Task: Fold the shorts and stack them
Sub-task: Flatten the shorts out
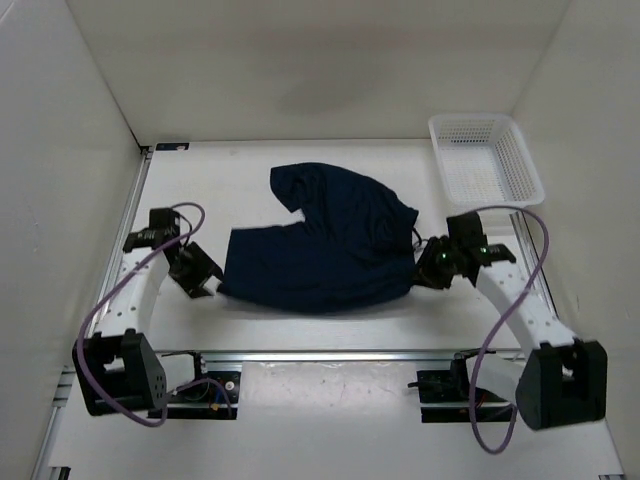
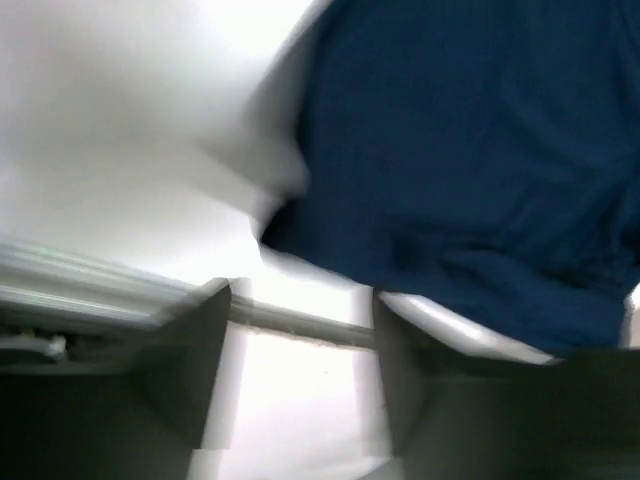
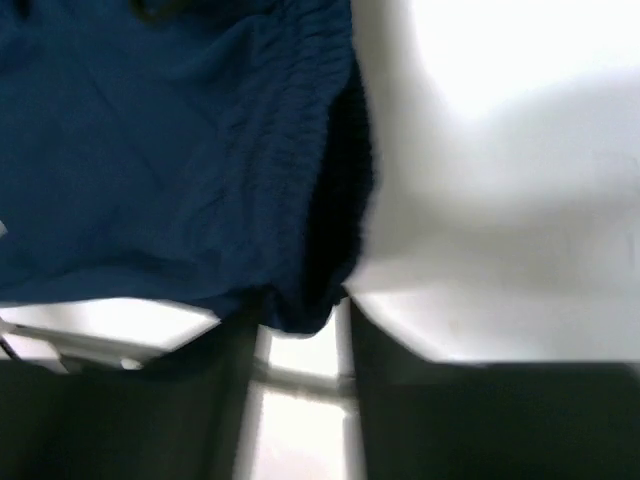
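One pair of shorts (image 1: 320, 240), one basket (image 1: 485, 157), two grippers.

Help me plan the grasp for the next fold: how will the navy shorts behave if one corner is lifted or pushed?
The shorts will probably be floppy: they lie rumpled, with one leg bent away. A lifted corner would likely drape rather than hold shape, so both arms seem useful. Pushed, the cloth would probably bunch, as the gathered waistband by the right gripper suggests.
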